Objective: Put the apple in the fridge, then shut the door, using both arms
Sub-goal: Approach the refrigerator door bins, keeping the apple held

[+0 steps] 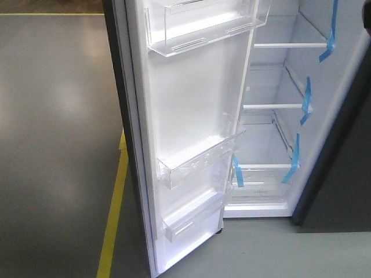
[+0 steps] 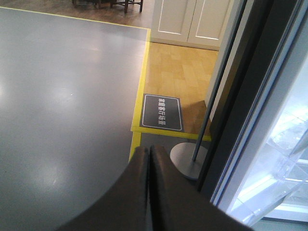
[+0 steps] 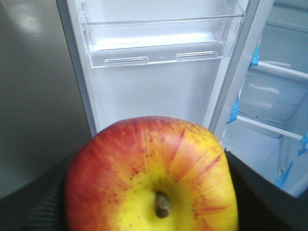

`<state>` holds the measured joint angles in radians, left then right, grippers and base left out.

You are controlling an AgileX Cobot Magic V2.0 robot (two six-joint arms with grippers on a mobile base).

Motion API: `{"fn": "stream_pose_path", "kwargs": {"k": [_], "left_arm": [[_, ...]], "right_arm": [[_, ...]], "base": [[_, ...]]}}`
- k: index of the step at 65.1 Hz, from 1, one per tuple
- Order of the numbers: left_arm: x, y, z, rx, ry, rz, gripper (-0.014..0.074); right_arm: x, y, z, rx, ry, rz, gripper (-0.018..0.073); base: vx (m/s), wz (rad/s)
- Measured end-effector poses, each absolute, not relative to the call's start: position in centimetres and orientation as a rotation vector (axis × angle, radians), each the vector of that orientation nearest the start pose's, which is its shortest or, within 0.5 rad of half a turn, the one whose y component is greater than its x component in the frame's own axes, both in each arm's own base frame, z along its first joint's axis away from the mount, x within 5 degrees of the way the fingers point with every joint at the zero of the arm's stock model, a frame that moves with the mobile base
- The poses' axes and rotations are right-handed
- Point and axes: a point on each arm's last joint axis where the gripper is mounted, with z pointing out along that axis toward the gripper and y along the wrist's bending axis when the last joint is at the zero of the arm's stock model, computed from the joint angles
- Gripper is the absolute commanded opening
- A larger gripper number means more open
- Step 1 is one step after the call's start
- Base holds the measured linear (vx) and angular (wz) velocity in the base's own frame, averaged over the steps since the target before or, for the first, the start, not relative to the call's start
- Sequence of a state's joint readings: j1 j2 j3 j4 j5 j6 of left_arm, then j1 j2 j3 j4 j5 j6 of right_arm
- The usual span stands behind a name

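1. The apple (image 3: 149,163) fills the right wrist view, stem end toward the lens. It is not yet inside. It hangs in front of the door (image 1: 191,98), facing its inner side, with the cabinet opening off to the right.
2. The right gripper (image 3: 150,207) is clamped on it, and dark pads show at both flanks.
3. The left gripper (image 2: 148,153) has its fingers pressed together on nothing, above grey floor just beside the door's outer edge.
4. The door stands wide open. The fridge (image 1: 324,174) shows white shelves (image 1: 272,106) and blue tape strips (image 1: 305,101) along its right wall.
5. We judge the step in hand to be the carry to a shelf.
   - Swing right, clear of the clear bin (image 3: 159,43) rims.
   - Enter level above a shelf, and lower until the fruit rests before letting go.
   - Being round, it may roll, so seat it well back from the lip.
   - Keep the left arm off the door until the right has withdrawn.
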<state>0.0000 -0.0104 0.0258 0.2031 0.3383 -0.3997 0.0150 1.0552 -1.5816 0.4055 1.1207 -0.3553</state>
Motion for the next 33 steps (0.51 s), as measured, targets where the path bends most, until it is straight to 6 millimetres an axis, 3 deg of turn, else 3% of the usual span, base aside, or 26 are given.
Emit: {"fn": "stream_pose_path", "kwargs": {"k": [33], "left_arm": [[5.35,0.61,17.52,-0.237,1.816,-0.085,-0.0008]], "right_arm": [[16.19,3.48,51.13,-0.411,1.979,0.272,-0.0011]], "base": [[0.09,-0.03]]}}
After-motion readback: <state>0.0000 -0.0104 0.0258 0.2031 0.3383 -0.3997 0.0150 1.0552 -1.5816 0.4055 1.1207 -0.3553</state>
